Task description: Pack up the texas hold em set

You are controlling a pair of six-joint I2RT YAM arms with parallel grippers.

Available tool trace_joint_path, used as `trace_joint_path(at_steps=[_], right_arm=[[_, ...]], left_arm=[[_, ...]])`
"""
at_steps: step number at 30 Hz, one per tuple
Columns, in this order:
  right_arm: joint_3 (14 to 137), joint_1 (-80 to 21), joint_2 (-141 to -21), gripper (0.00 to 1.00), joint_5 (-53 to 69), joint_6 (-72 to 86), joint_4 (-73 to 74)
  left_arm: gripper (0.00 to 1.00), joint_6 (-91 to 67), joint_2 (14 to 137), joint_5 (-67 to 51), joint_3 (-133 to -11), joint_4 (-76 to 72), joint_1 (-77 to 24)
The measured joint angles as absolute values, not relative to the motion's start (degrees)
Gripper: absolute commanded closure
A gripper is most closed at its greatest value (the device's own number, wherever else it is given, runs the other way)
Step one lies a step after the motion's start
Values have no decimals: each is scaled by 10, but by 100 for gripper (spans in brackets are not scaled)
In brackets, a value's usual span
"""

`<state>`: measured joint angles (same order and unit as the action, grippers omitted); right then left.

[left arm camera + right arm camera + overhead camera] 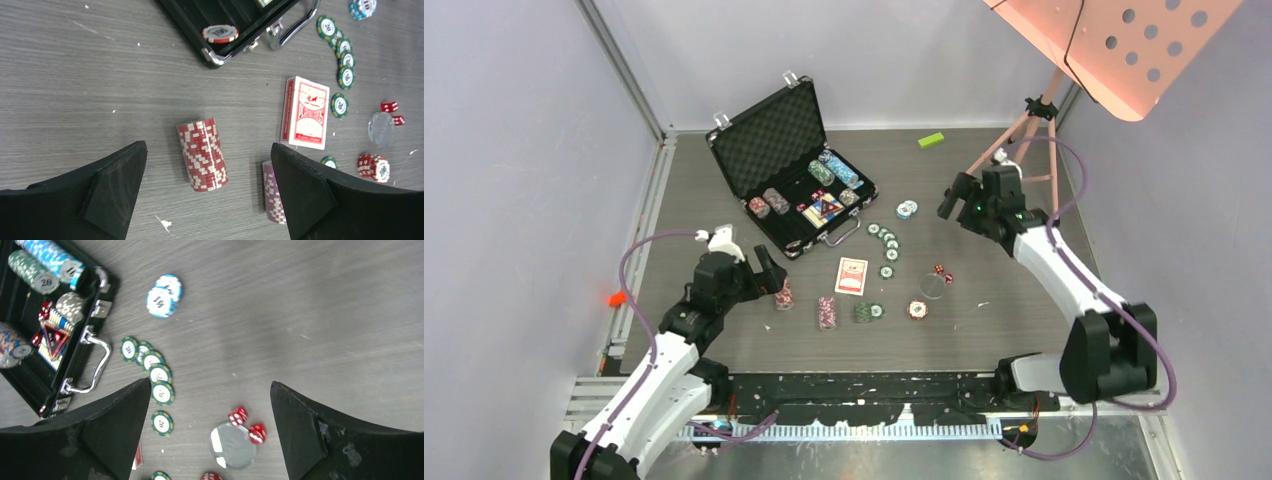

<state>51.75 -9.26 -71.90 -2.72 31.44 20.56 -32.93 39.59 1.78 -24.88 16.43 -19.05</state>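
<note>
The black briefcase [774, 135] lies open at the back left with several chip stacks and cards in its tray. On the table are a red-backed card deck [851, 276], two red dice [942, 272], a clear disc [932, 287], loose green chips [886, 243], light blue chips [907, 209] and a row of chip stacks. My left gripper [208, 146] hangs open above the red-and-white chip stack [202, 155], touching nothing. A purple stack [272, 197] sits by its right finger. My right gripper [210, 384] is open and empty, high over the dice [238, 416].
A small green block [931, 139] lies at the back. A pink tripod [1024, 130] with a perforated pink board [1124, 40] stands at the back right, close behind the right arm. The briefcase handle [95, 365] faces the loose chips. Walls enclose left, back and right.
</note>
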Motion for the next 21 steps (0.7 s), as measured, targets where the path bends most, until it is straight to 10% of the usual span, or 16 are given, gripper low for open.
trace_joint_path(at_steps=[21], right_arm=[[905, -138, -1119, 0, 106, 51, 303]], left_arm=[[2, -327, 367, 21, -189, 127, -196]])
